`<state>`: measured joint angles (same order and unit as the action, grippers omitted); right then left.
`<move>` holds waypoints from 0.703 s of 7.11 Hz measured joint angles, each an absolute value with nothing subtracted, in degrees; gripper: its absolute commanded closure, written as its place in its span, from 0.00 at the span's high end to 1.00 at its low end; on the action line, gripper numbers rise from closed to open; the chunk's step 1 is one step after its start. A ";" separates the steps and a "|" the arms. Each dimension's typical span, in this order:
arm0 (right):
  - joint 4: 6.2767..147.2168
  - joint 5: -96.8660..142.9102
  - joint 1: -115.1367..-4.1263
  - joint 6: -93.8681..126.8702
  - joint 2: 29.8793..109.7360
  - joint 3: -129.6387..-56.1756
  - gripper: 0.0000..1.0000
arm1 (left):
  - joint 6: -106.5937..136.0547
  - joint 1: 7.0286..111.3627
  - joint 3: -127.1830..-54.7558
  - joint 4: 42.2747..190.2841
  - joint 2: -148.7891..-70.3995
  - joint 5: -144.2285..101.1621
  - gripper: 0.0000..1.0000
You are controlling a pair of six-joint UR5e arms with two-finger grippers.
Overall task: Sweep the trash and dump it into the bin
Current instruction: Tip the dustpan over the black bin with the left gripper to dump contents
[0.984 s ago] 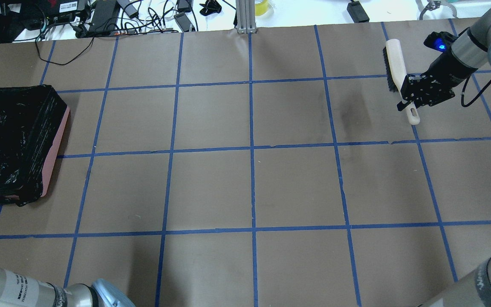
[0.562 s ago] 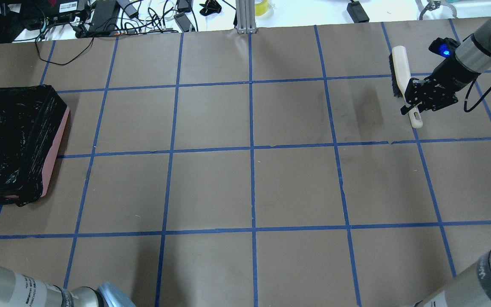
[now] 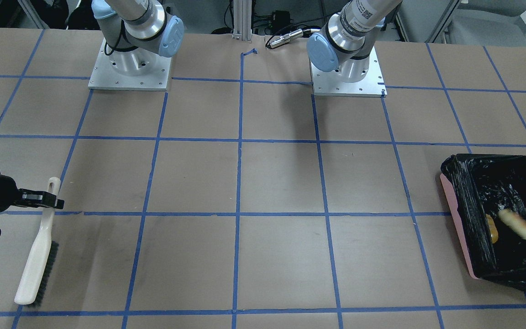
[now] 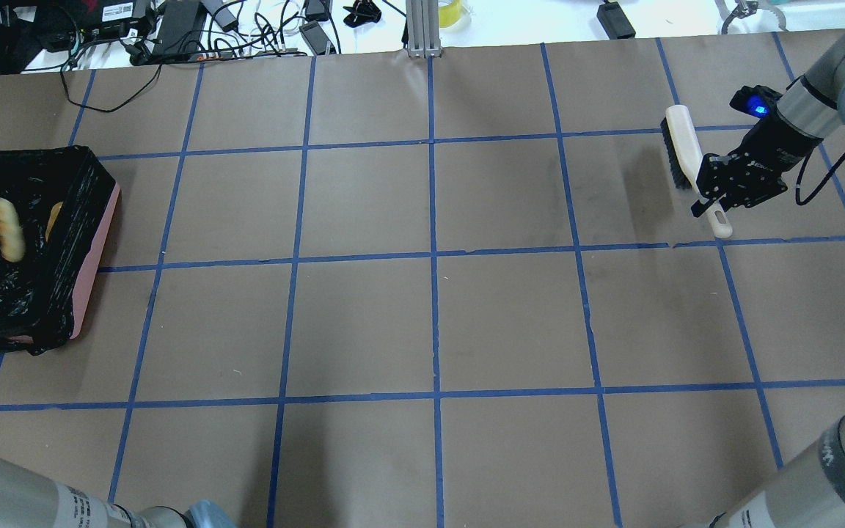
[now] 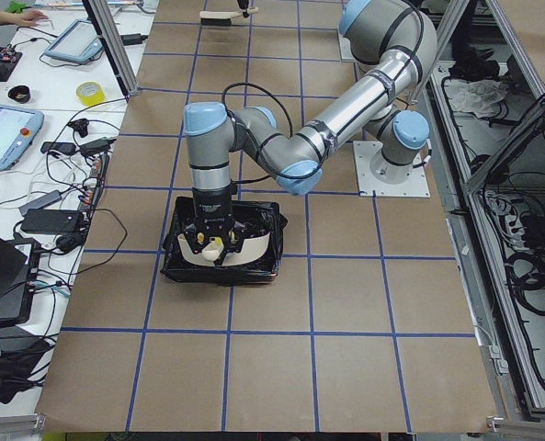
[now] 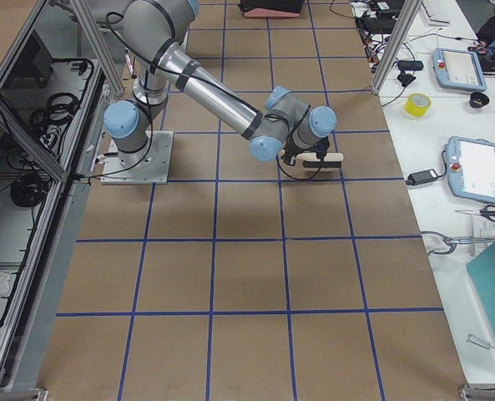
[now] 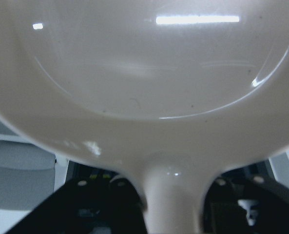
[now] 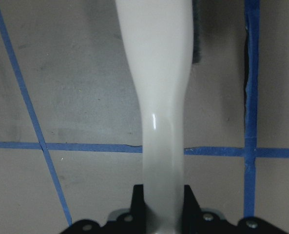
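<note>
The bin [image 4: 92, 242], pink with a black bag, stands at the table's left end; it also shows in the front view [image 3: 454, 214]. Inside lie the golden-brown lump [image 4: 8, 229] and the pale yellow crescent slice [image 4: 54, 218]; the sponge piece is not visible. My left gripper [image 5: 215, 241] is shut on the cream dustpan [image 7: 149, 73] and holds it over the bin. My right gripper [image 4: 716, 202] is shut on the handle of a cream brush [image 4: 683, 143] with dark bristles, low over the table at the far right. The brush also shows in the right wrist view [image 8: 159, 97].
Brown paper with a blue tape grid [image 4: 433, 257] covers the table. Cables and power bricks [image 4: 173, 29] lie beyond the far edge. The two arm bases [image 3: 128, 68] stand on the robot's side. Tablets and a tape roll [image 6: 418, 104] lie on a side bench.
The dustpan has left the overhead view past its left edge. The lump and the crescent now lie in the bin, which looked empty before. My right gripper has shifted slightly nearer with the brush.
</note>
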<state>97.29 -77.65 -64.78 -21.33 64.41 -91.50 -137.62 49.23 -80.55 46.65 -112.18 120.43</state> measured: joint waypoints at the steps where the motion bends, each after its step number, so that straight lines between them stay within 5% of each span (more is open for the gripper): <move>1: 97.20 -77.77 -64.72 -21.27 64.31 -91.50 0.00 | -138.16 50.41 -82.35 42.88 -111.54 121.72 0.00; 5: 97.68 -77.46 -63.10 -24.69 63.68 -91.87 0.00 | -138.18 51.23 -82.74 45.64 -110.20 119.79 0.00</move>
<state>97.68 -77.46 -63.10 -24.69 63.68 -91.87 -138.18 51.23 -82.74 45.64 -110.20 119.79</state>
